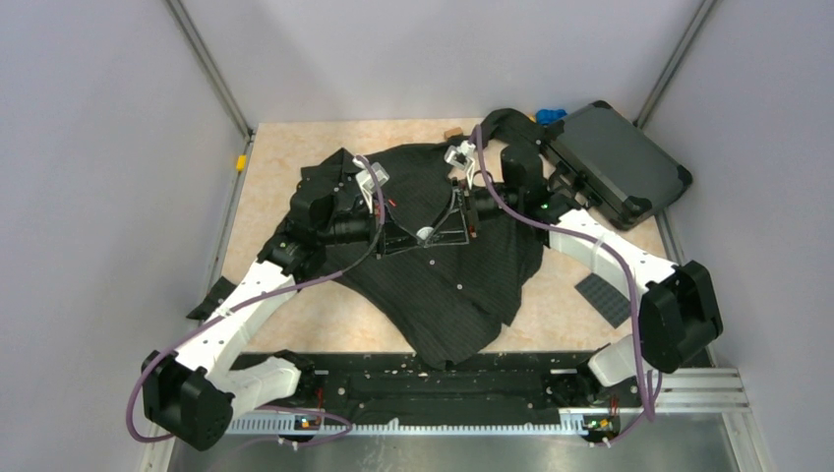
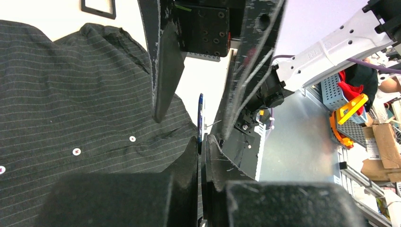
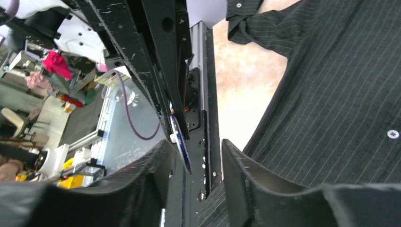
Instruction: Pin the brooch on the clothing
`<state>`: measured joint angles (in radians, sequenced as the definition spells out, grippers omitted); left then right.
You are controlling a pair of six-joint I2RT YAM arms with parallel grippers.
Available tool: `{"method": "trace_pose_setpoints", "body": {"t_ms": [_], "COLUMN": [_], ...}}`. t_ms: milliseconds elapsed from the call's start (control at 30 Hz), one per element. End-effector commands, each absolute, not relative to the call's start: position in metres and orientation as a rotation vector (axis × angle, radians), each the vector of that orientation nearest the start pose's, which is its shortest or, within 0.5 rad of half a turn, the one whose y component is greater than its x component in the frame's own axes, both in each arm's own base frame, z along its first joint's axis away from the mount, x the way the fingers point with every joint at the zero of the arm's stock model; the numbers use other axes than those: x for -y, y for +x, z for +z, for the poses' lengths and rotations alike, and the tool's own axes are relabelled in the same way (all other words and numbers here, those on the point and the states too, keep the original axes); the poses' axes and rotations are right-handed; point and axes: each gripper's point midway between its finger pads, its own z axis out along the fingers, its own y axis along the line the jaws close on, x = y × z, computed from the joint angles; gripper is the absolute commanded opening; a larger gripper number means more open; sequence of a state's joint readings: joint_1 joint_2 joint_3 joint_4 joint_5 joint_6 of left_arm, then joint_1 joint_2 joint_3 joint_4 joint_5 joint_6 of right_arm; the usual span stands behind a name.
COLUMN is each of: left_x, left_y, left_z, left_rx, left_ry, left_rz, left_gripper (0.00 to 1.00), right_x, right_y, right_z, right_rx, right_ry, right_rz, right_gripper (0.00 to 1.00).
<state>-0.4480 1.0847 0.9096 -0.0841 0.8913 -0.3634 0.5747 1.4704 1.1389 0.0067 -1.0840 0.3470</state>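
The black pinstriped shirt [image 1: 443, 285] lies spread on the table, and also shows in the left wrist view [image 2: 71, 94] and the right wrist view [image 3: 331, 94]. My left gripper [image 2: 203, 139] is shut on the small blue brooch [image 2: 200, 116], seen edge-on with its pin sticking out, held above the shirt. In the top view the left gripper [image 1: 408, 234] meets my right gripper [image 1: 460, 208] over the shirt's upper part. My right gripper [image 3: 194, 151] is open, and the brooch [image 3: 182, 144] sits between its fingers, close to the left one.
A dark hard case [image 1: 615, 162] lies at the back right with a bright-blue toy piece [image 1: 551, 115] behind it. A dark studded mat [image 1: 605, 295] lies right of the shirt. A small black piece [image 1: 211, 295] lies at the left table edge.
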Motion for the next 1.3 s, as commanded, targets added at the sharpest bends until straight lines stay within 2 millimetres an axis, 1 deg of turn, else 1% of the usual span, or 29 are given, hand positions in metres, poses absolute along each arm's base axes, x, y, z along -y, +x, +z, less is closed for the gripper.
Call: {"method": "trace_pose_setpoints", "body": {"t_ms": [0,100,200,300,367,467,533,600,633,667,700,733,767,800,833,900,967,1033,1067,1133,1167,1233,1267], "left_x": [0.266,0.263,0.258,0.255,0.25,0.229,0.208,0.182,0.167,0.152,0.137,0.123,0.11,0.099,0.089,0.072,0.06,0.05,0.046,0.025,0.019,0.01,0.008], "left_y": [0.216,0.222,0.231,0.237,0.243,0.258,0.274,0.292,0.301,0.31,0.317,0.322,0.325,0.326,0.327,0.327,0.323,0.32,0.318,0.317,0.316,0.315,0.316], "left_z": [0.309,0.308,0.306,0.305,0.306,0.311,0.312,0.307,0.302,0.295,0.287,0.279,0.27,0.262,0.252,0.232,0.21,0.195,0.19,0.177,0.171,0.16,0.156], "left_rx": [-1.701,-1.711,-1.731,-1.75,-1.762,-1.752,-1.741,-1.763,-1.783,-1.808,-1.83,-1.844,-1.855,-1.859,-1.865,-1.863,-1.875,-1.879,-1.878,-1.868,-1.869,-1.873,-1.869], "left_ry": [0.781,0.745,0.695,0.651,0.595,0.465,0.335,0.193,0.115,0.03,-0.053,-0.127,-0.197,-0.256,-0.314,-0.411,-0.486,-0.54,-0.557,-0.615,-0.632,-0.67,-0.685], "left_rz": [-1.323,-1.288,-1.244,-1.218,-1.182,-1.075,-0.991,-0.927,-0.902,-0.869,-0.838,-0.81,-0.78,-0.751,-0.718,-0.652,-0.614,-0.57,-0.544,-0.456,-0.425,-0.393,-0.393], "left_gripper": [0.0,0.0,0.0,0.0,0.0,0.0,0.0,0.0,0.0,0.0,0.0,0.0,0.0,0.0,0.0,0.0,0.0,0.0,0.0,0.0,0.0,0.0,0.0], "right_x": [-0.328,-0.319,-0.307,-0.298,-0.291,-0.279,-0.276,-0.28,-0.287,-0.294,-0.303,-0.313,-0.324,-0.336,-0.349,-0.375,-0.4,-0.422,-0.432,-0.452,-0.462,-0.482,-0.49], "right_y": [0.22,0.226,0.229,0.232,0.24,0.263,0.275,0.287,0.29,0.298,0.302,0.305,0.307,0.309,0.311,0.315,0.32,0.328,0.332,0.338,0.339,0.343,0.347], "right_z": [0.301,0.311,0.326,0.339,0.343,0.341,0.337,0.325,0.318,0.307,0.297,0.292,0.279,0.271,0.27,0.255,0.239,0.221,0.214,0.197,0.19,0.177,0.162], "right_rx": [-1.639,-1.613,-1.559,-1.517,-1.522,-1.567,-1.604,-1.657,-1.686,-1.726,-1.76,-1.777,-1.823,-1.847,-1.849,-1.872,-1.895,-1.921,-1.928,-1.941,-1.941,-1.938,-1.95], "right_ry": [-1.045,-0.989,-0.931,-0.874,-0.808,-0.663,-0.593,-0.538,-0.524,-0.499,-0.496,-0.498,-0.51,-0.522,-0.54,-0.597,-0.649,-0.693,-0.71,-0.749,-0.771,-0.809,-0.826], "right_rz": [1.479,1.407,1.34,1.265,1.199,1.08,1.037,0.998,0.978,0.929,0.887,0.855,0.818,0.792,0.776,0.738,0.696,0.67,0.661,0.648,0.65,0.654,0.639], "right_gripper": [0.58,0.66,0.74,0.78,0.78,0.78,0.78,0.77,0.77,0.75,0.74,0.72,0.7,0.68,0.67,0.65,0.64,0.61,0.59,0.56,0.55,0.52,0.51]}}
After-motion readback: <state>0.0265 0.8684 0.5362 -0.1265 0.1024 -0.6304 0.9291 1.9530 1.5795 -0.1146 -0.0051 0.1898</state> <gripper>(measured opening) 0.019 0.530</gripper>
